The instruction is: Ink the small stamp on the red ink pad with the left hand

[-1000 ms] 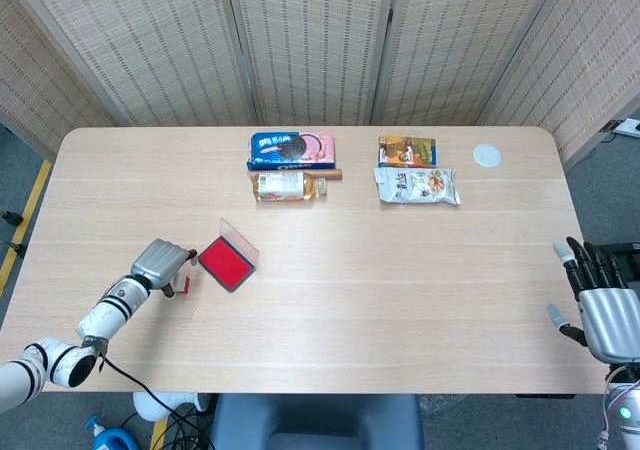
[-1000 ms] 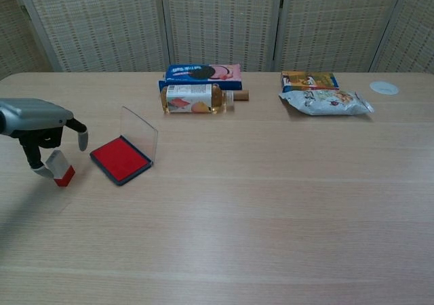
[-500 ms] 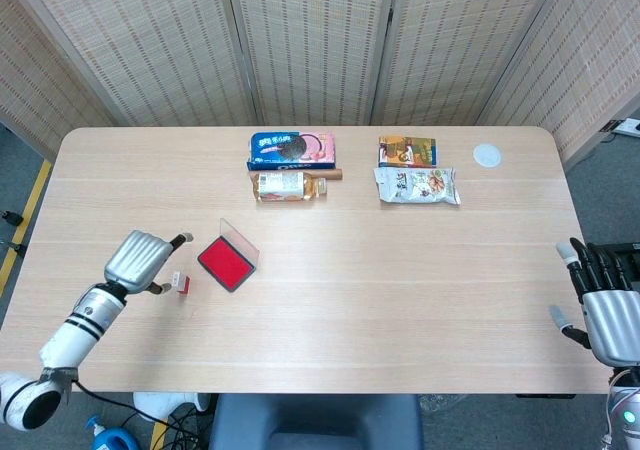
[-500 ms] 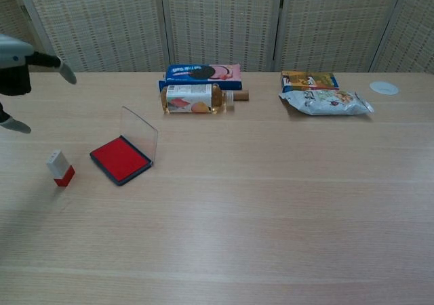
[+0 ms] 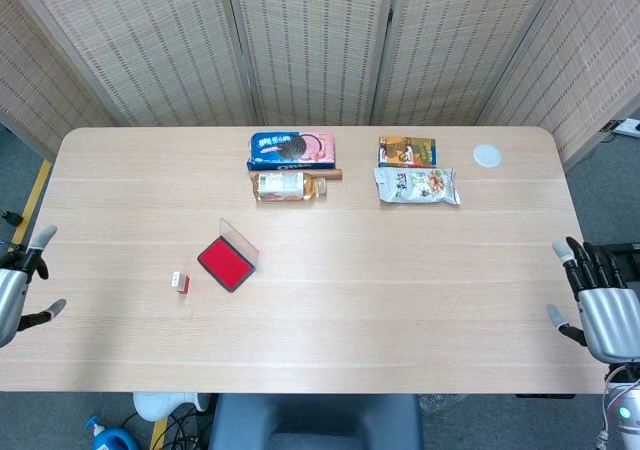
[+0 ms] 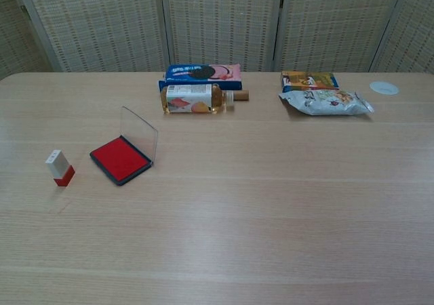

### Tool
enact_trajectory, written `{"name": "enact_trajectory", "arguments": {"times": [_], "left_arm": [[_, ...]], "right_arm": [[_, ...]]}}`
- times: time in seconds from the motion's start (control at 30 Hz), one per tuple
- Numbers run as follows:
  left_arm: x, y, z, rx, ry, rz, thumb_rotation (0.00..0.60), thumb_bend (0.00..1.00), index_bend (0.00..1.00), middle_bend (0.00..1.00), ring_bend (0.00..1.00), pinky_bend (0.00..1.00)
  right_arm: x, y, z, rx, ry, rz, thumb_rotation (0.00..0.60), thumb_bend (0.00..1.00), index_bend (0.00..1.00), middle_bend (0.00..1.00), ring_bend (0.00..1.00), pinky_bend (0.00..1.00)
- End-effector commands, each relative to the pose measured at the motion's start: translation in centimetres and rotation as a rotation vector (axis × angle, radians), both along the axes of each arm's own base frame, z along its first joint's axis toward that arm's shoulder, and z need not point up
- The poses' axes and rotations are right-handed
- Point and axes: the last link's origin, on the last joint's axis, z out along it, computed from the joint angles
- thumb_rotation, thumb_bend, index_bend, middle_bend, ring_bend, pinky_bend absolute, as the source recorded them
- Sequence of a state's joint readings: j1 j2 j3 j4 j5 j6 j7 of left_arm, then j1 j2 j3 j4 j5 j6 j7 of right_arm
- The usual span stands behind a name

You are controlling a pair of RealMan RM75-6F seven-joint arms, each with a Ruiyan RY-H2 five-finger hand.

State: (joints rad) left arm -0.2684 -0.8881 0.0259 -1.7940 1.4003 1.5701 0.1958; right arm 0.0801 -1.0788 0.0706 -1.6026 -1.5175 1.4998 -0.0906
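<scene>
The small stamp (image 5: 180, 282) (image 6: 60, 167), white with a red base, stands alone on the table just left of the red ink pad (image 5: 227, 261) (image 6: 120, 158), whose clear lid stands raised. My left hand (image 5: 14, 282) hangs off the table's left edge in the head view, fingers spread and holding nothing, far from the stamp. My right hand (image 5: 602, 308) sits beyond the right edge, fingers apart and empty. Neither hand shows in the chest view.
At the back lie a blue and pink biscuit box (image 5: 291, 149), a bottle on its side (image 5: 289, 185), a snack box (image 5: 407, 151), a snack bag (image 5: 417, 185) and a white round lid (image 5: 487, 155).
My left hand let go of the stamp, leaving it standing beside the pad, and drew back left off the table edge. The right hand has stayed put.
</scene>
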Motion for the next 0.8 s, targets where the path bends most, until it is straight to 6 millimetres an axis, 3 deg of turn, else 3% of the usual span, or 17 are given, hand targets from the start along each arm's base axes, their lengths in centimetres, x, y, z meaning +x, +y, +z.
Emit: {"name": "enact_trajectory", "arguments": {"times": [0.03,0.13,0.3,0.8], "left_arm": [[-3.1,-1.7,-0.5,0.127,0.087,0.052,0.600,0.03,0.00,0.13,0.03,0.45],[-4.6,-2.4,-1.7,0.161,0.074,0.062,0.600,0.03,0.00,0.01,0.00,0.35],[-6.2,-3.2,-3.2,0.183,0.039,0.079,0.600,0.03,0.00,0.00,0.00,0.32],[-5.9,-3.8,-4.8,0.082,0.027,0.054,0.600,0.03,0.00,0.00,0.00,0.26]], "right_arm": [[-0.2,-0.4,0.2,-0.009,-0.003,-0.013,0.600,0.29,0.00,0.00,0.00,0.00],[-0.5,-0.7,0.3,-0.015,-0.007,-0.030,0.600,0.29,0.00,0.00,0.00,0.00],[-0.7,-0.9,0.4,-0.024,-0.004,-0.049,0.600,0.29,0.00,0.00,0.00,0.00],[-0.3,-0.6,0.1,-0.016,0.002,-0.029,0.600,0.29,0.00,0.00,0.00,0.00]]}}
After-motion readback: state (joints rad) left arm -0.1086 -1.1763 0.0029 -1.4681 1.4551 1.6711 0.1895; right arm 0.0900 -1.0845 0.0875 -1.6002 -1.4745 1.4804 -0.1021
